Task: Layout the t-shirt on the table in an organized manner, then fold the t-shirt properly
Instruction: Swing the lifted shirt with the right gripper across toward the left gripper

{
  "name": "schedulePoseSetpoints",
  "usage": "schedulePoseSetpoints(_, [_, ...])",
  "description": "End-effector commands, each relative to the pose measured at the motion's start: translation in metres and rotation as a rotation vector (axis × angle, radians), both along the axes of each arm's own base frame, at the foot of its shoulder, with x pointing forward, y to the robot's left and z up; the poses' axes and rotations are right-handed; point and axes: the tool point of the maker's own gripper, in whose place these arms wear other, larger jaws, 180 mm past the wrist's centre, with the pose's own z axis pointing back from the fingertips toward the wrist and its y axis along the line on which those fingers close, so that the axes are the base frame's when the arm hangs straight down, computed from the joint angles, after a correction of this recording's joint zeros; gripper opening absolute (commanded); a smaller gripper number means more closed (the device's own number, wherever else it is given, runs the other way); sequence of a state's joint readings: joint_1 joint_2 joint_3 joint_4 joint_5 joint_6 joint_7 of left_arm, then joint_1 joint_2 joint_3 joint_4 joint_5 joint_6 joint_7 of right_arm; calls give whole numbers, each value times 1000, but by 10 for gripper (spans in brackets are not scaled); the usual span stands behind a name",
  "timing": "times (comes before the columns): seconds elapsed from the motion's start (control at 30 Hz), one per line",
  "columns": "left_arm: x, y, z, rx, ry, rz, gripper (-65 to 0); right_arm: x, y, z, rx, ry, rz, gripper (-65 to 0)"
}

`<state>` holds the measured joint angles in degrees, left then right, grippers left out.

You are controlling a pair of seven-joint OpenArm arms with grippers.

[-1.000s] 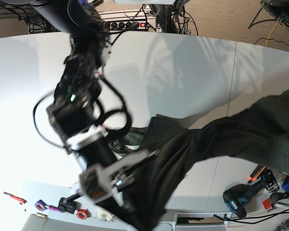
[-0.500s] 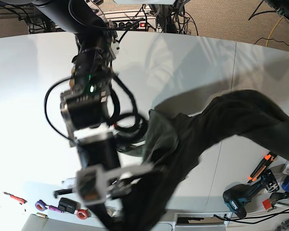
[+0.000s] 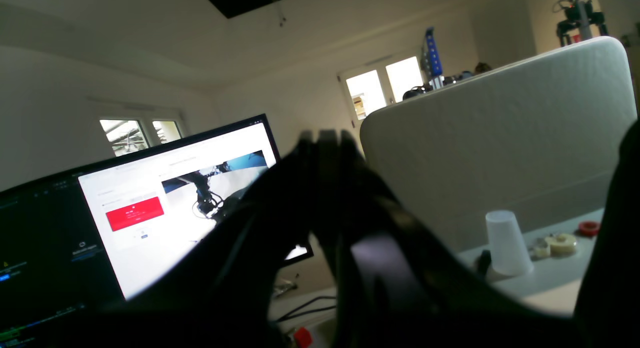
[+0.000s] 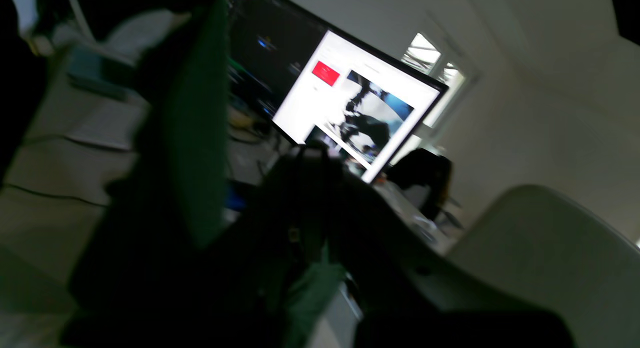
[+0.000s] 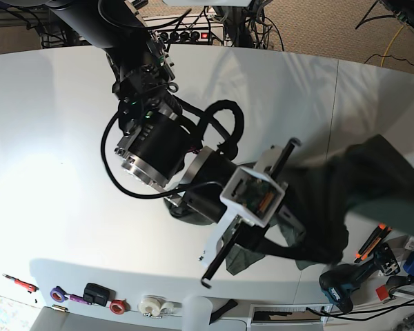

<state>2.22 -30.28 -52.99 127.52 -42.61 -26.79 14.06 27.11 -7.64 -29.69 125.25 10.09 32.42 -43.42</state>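
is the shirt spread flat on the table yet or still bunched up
Still bunched. In the base view the t-shirt hangs crumpled and draped in the air off the right claw, above the table, not laid flat.

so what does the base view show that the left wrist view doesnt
Only the base view shows the white table from above, the right arm reaching across it, and the dark green t-shirt lifted and bunched above the tabletop. Only the left wrist view shows a lit monitor, a white padded divider and windows. Both show a white cup and tape rolls along the table's edge.
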Motion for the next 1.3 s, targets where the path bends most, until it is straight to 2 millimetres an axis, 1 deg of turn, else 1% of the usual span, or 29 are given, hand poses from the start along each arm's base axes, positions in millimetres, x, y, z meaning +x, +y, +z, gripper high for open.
schedulePoseSetpoints(0.0, [-5,-2,11,24,-44,1,-650,-1,-5,23,73,-50,-13,-650])
schedulePoseSetpoints(0.03, [-5,-2,11,28,-41,6,-650,4,-11,26,101,-47,-48,-650])
schedulePoseSetpoints(0.1, [-5,-1,10,26,-39,6,-650,19,-29,35,170,-34,-142,-650])
schedulePoseSetpoints(0.2, [-3,2,9,18,-34,11,-650,44,-67,45,290,0,-316,-650])
schedulePoseSetpoints(0.27, [-2,6,7,9,-27,16,-650,56,-91,48,358,23,-402,-650])
schedulePoseSetpoints(0.33, [1,10,4,-2,-18,21,-650,64,-110,49,398,44,-459,-650])
schedulePoseSetpoints(0.43, [3,15,1,-15,-8,27,-650,71,-127,48,419,59,-508,-650])
schedulePoseSetpoints(0.53, [4,17,0,-19,-5,29,-650,73,-132,47,425,61,-523,-650])
schedulePoseSetpoints(0.8, [4,17,0,-18,-5,29,-650,73,-131,46,419,68,-524,-650])
schedulePoseSetpoints(0.9, [4,17,0,-18,-5,29,-650,75,-130,39,406,101,-525,-650])
schedulePoseSetpoints(0.93, [4,17,0,-18,-5,29,-650,74,-125,35,399,123,-497,-650])
schedulePoseSetpoints(1.0, [4,17,0,-18,-5,29,-650,66,-107,26,358,148,-402,-650])
schedulePoseSetpoints(1.1, [4,17,0,-20,-5,30,-650,43,-69,16,277,154,-217,-650])
schedulePoseSetpoints(1.17, [4,17,0,-21,-5,30,-650,17,-40,12,207,125,-67,-650])
schedulePoseSetpoints(1.23, [4,17,0,-20,-5,30,-650,-16,-13,11,138,74,95,-650])
schedulePoseSetpoints(1.27, [4,17,0,-20,-5,30,-650,-33,-3,11,111,49,166,-650])
